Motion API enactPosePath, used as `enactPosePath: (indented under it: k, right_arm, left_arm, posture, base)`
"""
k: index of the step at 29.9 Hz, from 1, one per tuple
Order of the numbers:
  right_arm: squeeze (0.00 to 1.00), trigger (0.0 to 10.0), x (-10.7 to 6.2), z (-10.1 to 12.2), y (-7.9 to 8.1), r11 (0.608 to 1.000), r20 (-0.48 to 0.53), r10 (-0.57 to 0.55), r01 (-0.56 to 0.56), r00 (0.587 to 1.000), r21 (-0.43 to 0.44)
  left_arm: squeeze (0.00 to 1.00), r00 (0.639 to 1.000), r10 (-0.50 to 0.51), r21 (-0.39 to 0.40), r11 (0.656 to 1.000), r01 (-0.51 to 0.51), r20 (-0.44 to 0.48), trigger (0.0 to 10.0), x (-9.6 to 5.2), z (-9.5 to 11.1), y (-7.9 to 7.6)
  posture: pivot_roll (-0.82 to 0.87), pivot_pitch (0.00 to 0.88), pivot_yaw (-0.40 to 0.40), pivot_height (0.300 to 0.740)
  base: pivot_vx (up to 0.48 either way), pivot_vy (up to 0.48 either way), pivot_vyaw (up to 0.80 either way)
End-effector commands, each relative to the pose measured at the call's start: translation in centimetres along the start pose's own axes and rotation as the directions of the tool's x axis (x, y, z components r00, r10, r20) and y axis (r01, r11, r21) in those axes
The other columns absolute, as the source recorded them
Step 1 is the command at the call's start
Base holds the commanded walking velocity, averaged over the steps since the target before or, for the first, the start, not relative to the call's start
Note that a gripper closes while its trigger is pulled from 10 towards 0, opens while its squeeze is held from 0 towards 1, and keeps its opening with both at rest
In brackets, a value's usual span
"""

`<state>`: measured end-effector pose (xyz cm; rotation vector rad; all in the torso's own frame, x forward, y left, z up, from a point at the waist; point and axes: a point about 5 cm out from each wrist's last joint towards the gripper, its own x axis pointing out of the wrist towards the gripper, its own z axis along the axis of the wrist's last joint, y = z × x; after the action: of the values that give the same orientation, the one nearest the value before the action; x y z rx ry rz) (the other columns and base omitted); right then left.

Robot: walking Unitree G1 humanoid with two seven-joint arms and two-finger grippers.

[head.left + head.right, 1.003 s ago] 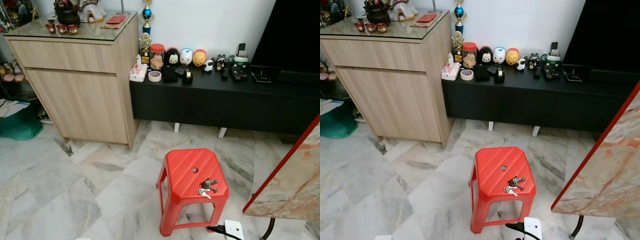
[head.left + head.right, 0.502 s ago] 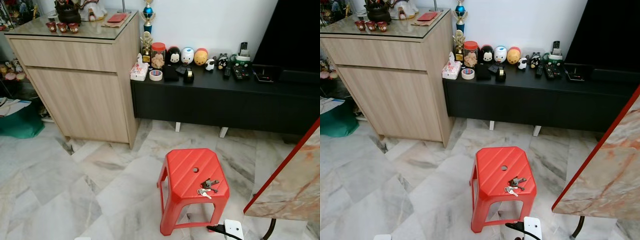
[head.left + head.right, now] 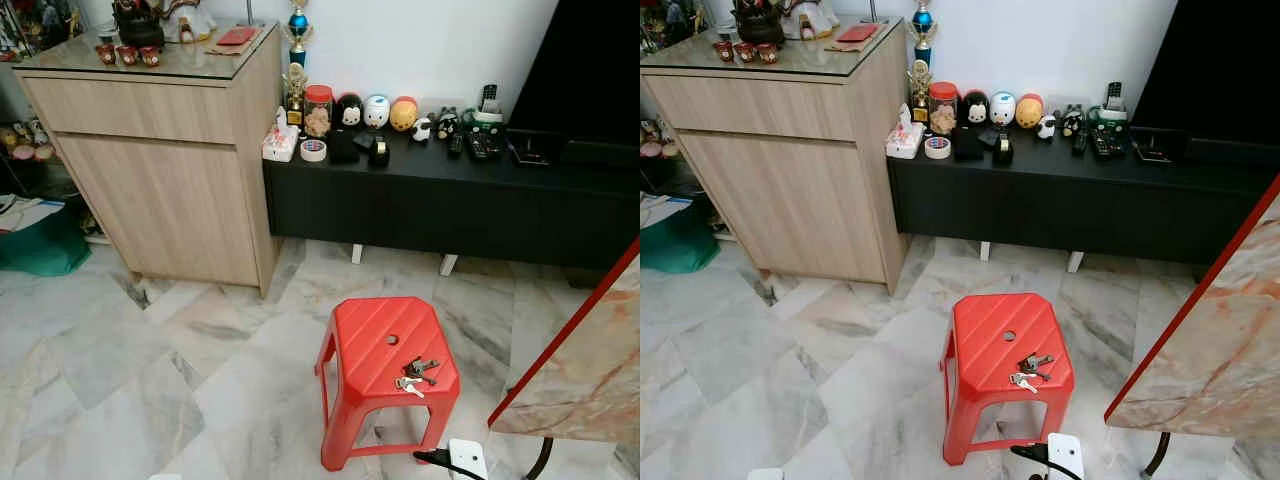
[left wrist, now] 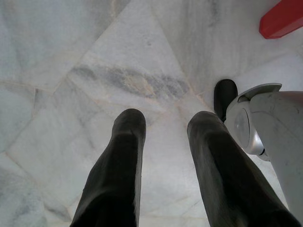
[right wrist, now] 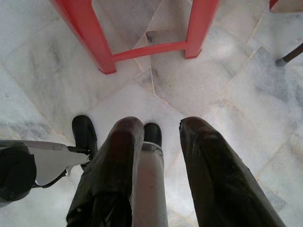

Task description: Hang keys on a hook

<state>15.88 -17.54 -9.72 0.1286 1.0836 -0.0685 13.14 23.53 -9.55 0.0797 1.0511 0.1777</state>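
On the marble floor (image 3: 120, 360) ahead of me, left eye view: red plastic stool (image 3: 388, 385), and the keys (image 3: 413, 375) lie on its seat, toward the near right corner, just beside the round hole in the middle. Behind the stool runs a low black console (image 3: 440, 200) against the white wall. On it, a row of small stuff: tissue pack (image 3: 278, 142), tape roll (image 3: 311, 150), red-lidded jar (image 3: 317, 110), round character figures (image 3: 376, 111), remotes (image 3: 477, 143). A trophy (image 3: 295, 50) stands at the console's left end. Left of that, a tall wooden cabinet (image 3: 160, 160) with a glass top, small red cups (image 3: 125, 53) on it. Green bag (image 3: 40, 245) on the floor at far left. Marble-pattern panel with red edge (image 3: 585, 370) leans in at right. My own right gripper above the floor near the stool's front right leg.

Right eye view: same scene, keys (image 3: 1025, 370) on the stool seat, nothing touching them.

Left wrist view: my left gripper (image 4: 165, 123) hangs over bare floor, fingers spread apart, holding nothing. A red corner of the stool (image 4: 281, 19) shows well off from it, and part of my own silver body (image 4: 265, 127) sits beside the fingers.

Right wrist view: my right gripper (image 5: 161, 130) also hangs with fingers apart, empty. The stool's red legs and crossbar (image 5: 147, 49) are beyond the fingertips, floor between.
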Motion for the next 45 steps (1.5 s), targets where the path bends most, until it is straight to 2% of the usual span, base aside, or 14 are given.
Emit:
enactPosePath:
  k: [1,26,31,40,45]
  right_arm:
    - [0.0,10.0,0.0,0.0,-0.2,1.0,0.004,-0.004,0.004,1.0,0.005]
    - [0.0,10.0,0.0,0.1,-0.2,1.0,0.007,0.0,0.0,1.0,0.003]
    - [0.0,10.0,0.0,0.2,-0.1,1.0,0.011,0.002,-0.002,1.0,0.002]
    - [0.0,10.0,0.0,0.6,0.0,1.0,0.055,0.014,-0.014,0.998,0.015]
    - [0.0,10.0,-0.1,1.1,-0.1,0.999,0.123,0.012,-0.018,0.992,0.05]
  left_arm:
    - [0.0,1.0,-0.006,0.009,1.0,0.006,-0.009,10.0,0.0,-0.2,0.0]
    - [0.0,1.0,-0.006,0.005,1.0,0.007,-0.016,10.0,0.0,-0.3,0.1]
    - [0.0,1.0,-0.006,0.009,1.0,0.006,-0.013,10.0,0.0,-0.1,0.0]
    - [0.0,1.0,-0.014,0.008,1.0,0.014,0.013,10.0,0.3,1.2,-0.6]
    - [0.0,1.0,-0.015,0.004,1.0,0.015,0.019,10.0,0.3,1.3,-0.7]
  posture:
    - [0.06,0.0,-0.022,0.74]
    - [0.06,0.0,-0.02,0.74]
    - [0.06,0.0,-0.019,0.74]
    - [0.05,0.0,-0.019,0.74]
    - [0.06,0.0,-0.02,0.74]
  base:
    - [0.0,0.0,0.0]
    - [0.275,0.0,0.0]
    - [0.0,0.0,0.0]
    - [0.0,0.0,0.0]
    - [0.0,0.0,0.0]
